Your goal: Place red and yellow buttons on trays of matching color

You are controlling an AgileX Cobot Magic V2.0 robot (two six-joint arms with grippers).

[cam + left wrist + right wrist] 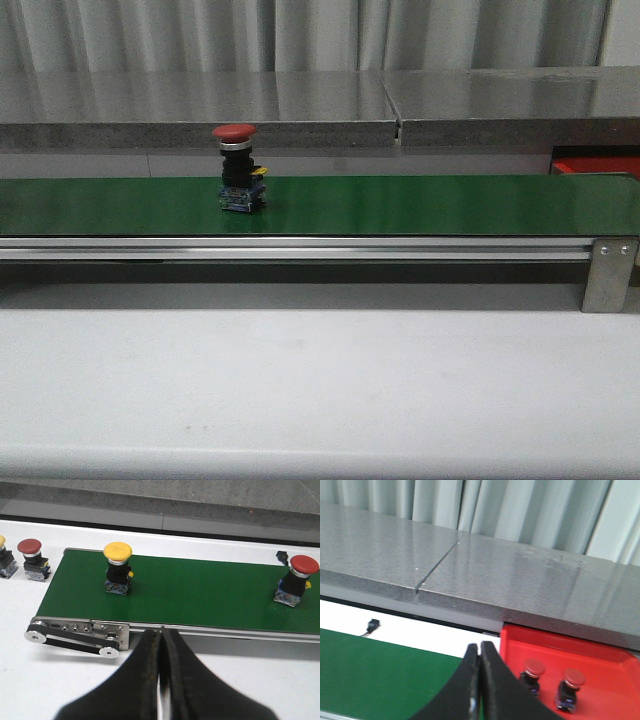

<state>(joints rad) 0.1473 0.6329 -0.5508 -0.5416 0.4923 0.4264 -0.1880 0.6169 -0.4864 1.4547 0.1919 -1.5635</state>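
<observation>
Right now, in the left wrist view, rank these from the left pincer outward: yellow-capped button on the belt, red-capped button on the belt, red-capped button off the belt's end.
1. Yellow-capped button, on the green belt, nearest the left pincer.
2 and 3. Red-capped button on the belt and red-capped button off the belt's end: opposite sides, too close to call.

White table (320, 390) carries the green belt (400, 205) and red tray (600, 655).

Even, soft light—faint glare on the belt (400, 205) (right wrist view sharp).
</observation>
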